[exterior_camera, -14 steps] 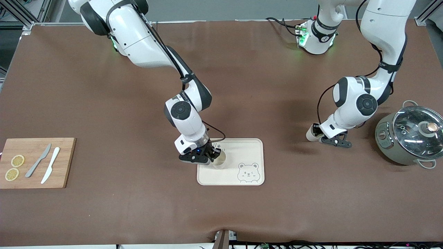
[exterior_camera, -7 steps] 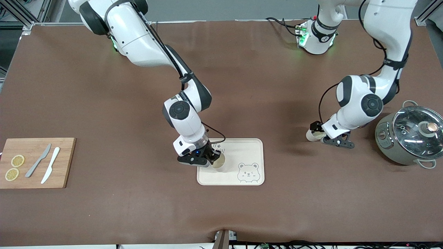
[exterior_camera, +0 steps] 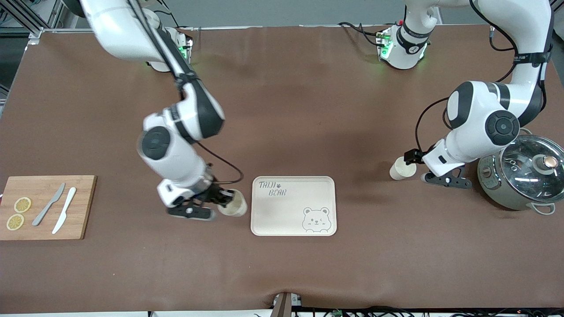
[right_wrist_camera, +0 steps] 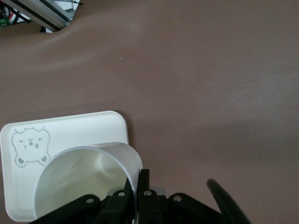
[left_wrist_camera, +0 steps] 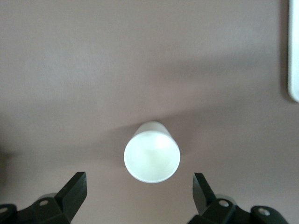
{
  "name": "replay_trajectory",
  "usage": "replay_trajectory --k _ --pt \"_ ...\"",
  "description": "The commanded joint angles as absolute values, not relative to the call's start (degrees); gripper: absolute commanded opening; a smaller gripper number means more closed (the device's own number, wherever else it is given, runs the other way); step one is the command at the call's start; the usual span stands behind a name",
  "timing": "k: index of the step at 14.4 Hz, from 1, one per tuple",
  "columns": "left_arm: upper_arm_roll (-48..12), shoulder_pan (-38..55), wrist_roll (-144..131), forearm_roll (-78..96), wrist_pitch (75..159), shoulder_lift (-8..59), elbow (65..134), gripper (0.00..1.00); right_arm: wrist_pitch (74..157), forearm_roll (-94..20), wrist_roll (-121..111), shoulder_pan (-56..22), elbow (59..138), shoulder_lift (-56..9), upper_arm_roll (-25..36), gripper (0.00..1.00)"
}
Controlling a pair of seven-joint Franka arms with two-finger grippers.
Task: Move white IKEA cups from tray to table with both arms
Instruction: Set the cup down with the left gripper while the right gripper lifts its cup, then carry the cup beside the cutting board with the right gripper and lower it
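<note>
One white cup [exterior_camera: 402, 168] stands upright on the table between the tray [exterior_camera: 291, 215] and the pot. My left gripper [exterior_camera: 442, 179] is open and empty, apart from it on the pot's side. In the left wrist view the cup [left_wrist_camera: 152, 156] stands ahead of the spread fingers [left_wrist_camera: 74, 192], clear of both. My right gripper [exterior_camera: 224, 201] is shut on the rim of the second white cup [exterior_camera: 233, 205], held just off the tray's edge at the right arm's end. In the right wrist view the fingers [right_wrist_camera: 145, 183] pinch the cup's wall [right_wrist_camera: 88, 182].
A grey-green pot with a glass lid [exterior_camera: 524, 171] stands at the left arm's end, close to the left arm's wrist. A wooden board [exterior_camera: 46, 207] with two knives and lemon slices lies at the right arm's end. The bear-printed tray also shows in the right wrist view [right_wrist_camera: 70, 133].
My right gripper has carried its cup off the tray toward the right arm's end. My left gripper has drawn back from its standing cup toward the pot.
</note>
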State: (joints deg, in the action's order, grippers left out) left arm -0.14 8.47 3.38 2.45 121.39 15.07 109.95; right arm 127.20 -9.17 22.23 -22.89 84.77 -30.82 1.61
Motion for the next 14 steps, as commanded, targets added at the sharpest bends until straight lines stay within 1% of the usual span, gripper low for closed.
replay_trajectory --k 1,4,6,7,9,11,13,14 --pt "-0.26 8.53 1.50 1.67 120.15 20.37 100.23 1.00 127.45 -10.55 14.34 -18.64 99.90 -19.45 -0.18 0.00" --pt "-0.26 8.61 0.35 1.15 120.23 23.46 93.27 1.00 127.27 -10.55 7.50 -14.08 107.82 -12.94 -0.09 0.00" --pt "-0.18 8.00 0.35 1.84 120.23 24.95 89.93 1.00 127.61 -10.55 0.91 -11.09 112.04 -10.12 0.00 0.00" --pt "-0.18 8.00 0.00 1.85 120.32 26.79 87.65 1.00 128.05 -10.46 -2.43 -9.33 113.89 -9.24 0.09 0.00" --pt "0.00 8.00 -0.78 1.76 120.32 31.09 81.94 1.00 128.06 -10.55 -10.59 -4.86 114.78 -9.23 0.00 0.00" --pt "0.09 7.82 -0.88 1.84 120.76 34.96 77.98 1.00 129.54 -10.55 -16.68 -1.51 115.66 -9.67 0.00 0.00" --pt "0.26 7.56 -0.53 1.85 121.29 37.96 75.68 1.00 133.92 -10.55 -18.63 -0.70 117.50 -10.37 0.00 0.00" --pt "0.26 7.30 -0.44 1.76 122.59 38.66 75.59 1.00 137.08 -10.46 -18.72 -0.79 118.73 -11.50 0.00 0.00"
